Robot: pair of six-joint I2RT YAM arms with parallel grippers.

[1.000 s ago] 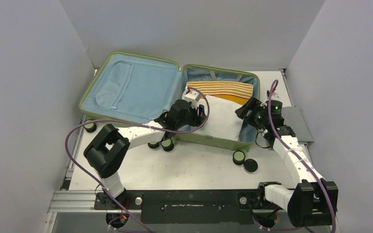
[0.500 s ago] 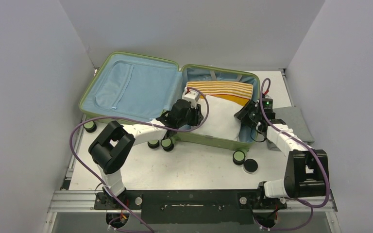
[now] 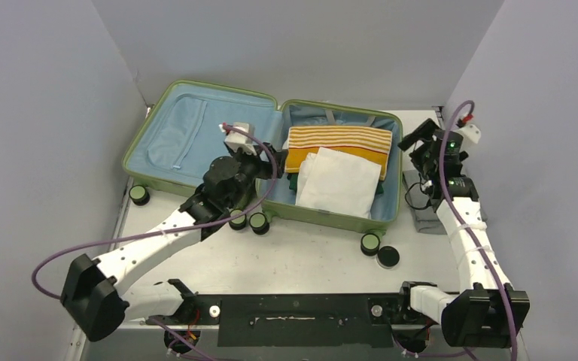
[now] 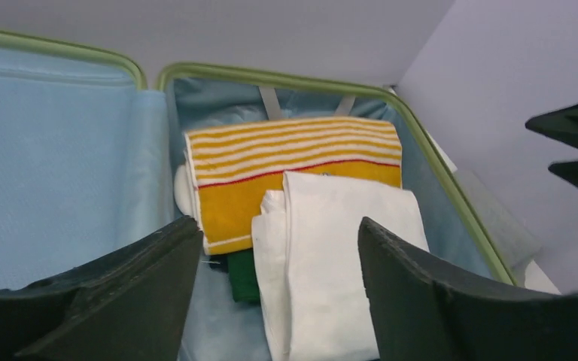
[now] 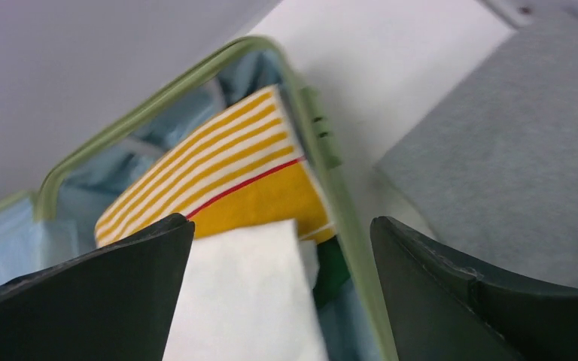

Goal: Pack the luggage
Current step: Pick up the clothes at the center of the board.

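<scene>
The luggage lies open, lid flat on the left. Its right half holds a yellow striped towel, a folded white cloth over it and a green garment underneath. My left gripper hangs over the hinge, open and holding nothing; its view looks down on the white cloth and the towel. My right gripper is open and holds nothing, raised just outside the case's right rim, near a folded grey cloth.
The grey cloth lies on the table right of the case. A black round disc sits by the case's front wheel. Grey walls stand close on the left, back and right.
Both grippers have opened and drawn off the white cloth, which now lies in the case. The left went back left to the hinge; the right rose out past the right rim.
</scene>
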